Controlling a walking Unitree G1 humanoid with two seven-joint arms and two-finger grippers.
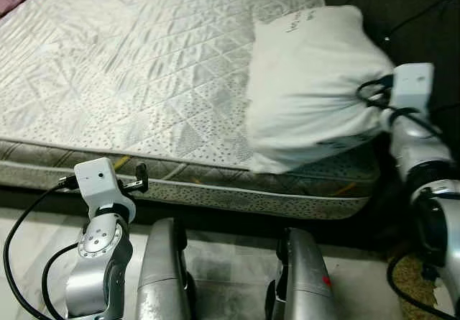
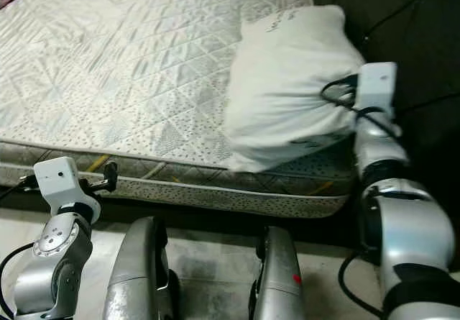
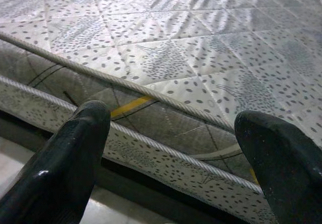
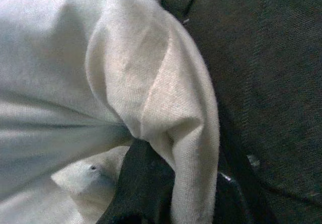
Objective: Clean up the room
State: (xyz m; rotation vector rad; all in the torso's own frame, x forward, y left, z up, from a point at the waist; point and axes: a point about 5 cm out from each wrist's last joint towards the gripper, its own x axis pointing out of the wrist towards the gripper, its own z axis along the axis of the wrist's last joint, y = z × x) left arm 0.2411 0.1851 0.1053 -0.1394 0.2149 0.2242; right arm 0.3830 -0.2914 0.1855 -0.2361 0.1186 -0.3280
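Right gripper [image 4: 171, 183] clamped on white pillow [image 1: 309, 83], pinching fabric fold at pillow's edge.
Pillow on mattress [image 1: 129, 68] corner, beside dark headboard [image 2: 402, 25]. Left gripper [image 3: 171, 153] spread wide, holding nothing, near mattress front edge above pale floor [image 1: 43, 226].

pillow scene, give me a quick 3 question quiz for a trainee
1. True or false: the right gripper is shut on the white pillow.
2. Where does the pillow lie: A) on the floor, B) on the mattress corner near the dark headboard, C) on a chair?
3. Fill in: the left gripper is ____, facing the mattress edge.

Key: 1 true; 2 B; 3 open
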